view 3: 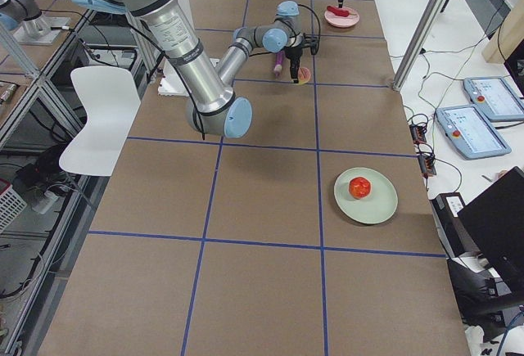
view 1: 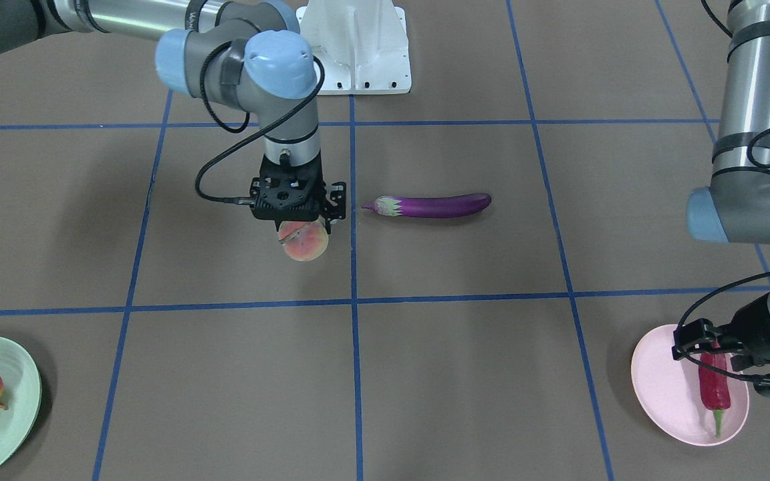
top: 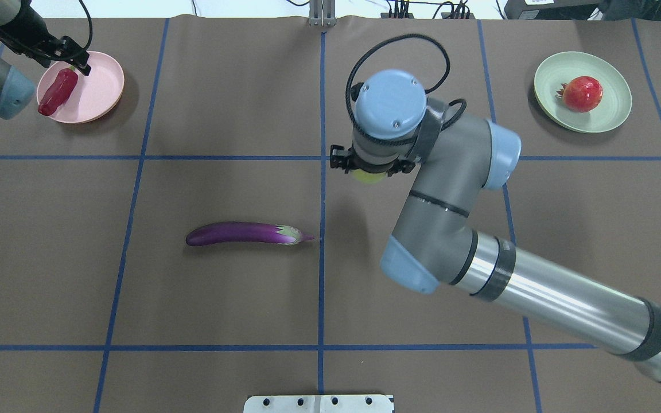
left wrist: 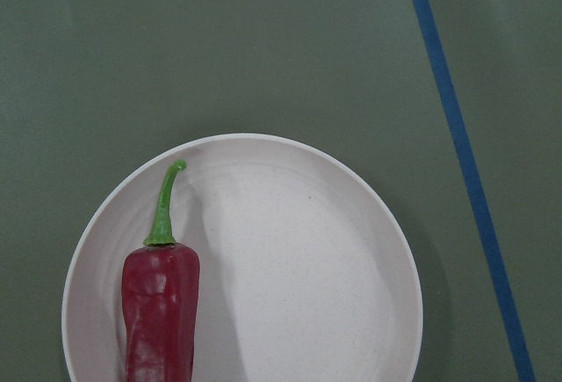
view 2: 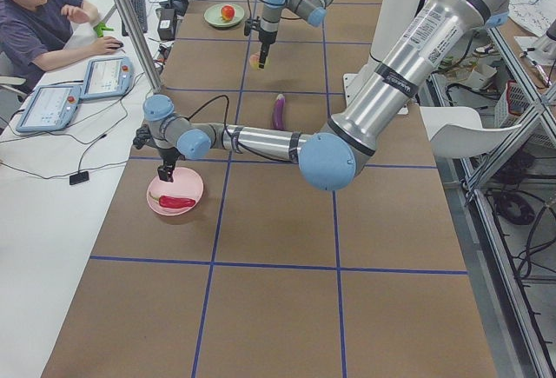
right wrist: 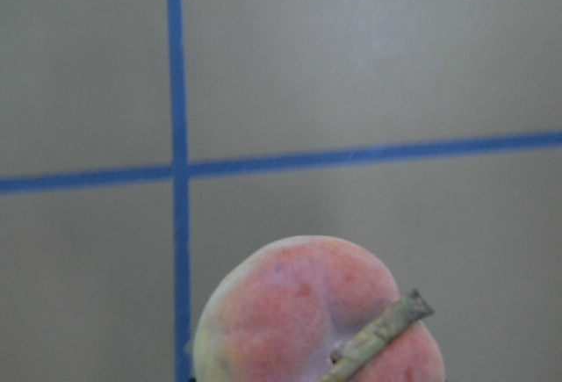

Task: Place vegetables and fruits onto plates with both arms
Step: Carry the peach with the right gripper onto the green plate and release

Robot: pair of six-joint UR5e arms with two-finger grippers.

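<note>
Overhead exterior: right gripper (top: 368,167) pinches the peach (top: 368,175) near the table's middle. Left gripper (top: 74,57), spread, hangs over the chili pepper (top: 57,92) on the corner pink plate (top: 101,86).

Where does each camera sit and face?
Front: across table, facing base; right arm, left arm.
Overhead: behind base, looking down; both arms.
Left end: along table; left arm near.
Right end: along table; right arm near.
Left wrist: down on chili, pink plate; no arm shows.
Right wrist: down on peach; no arm shows.
Front and overhead share the eggplant.
</note>
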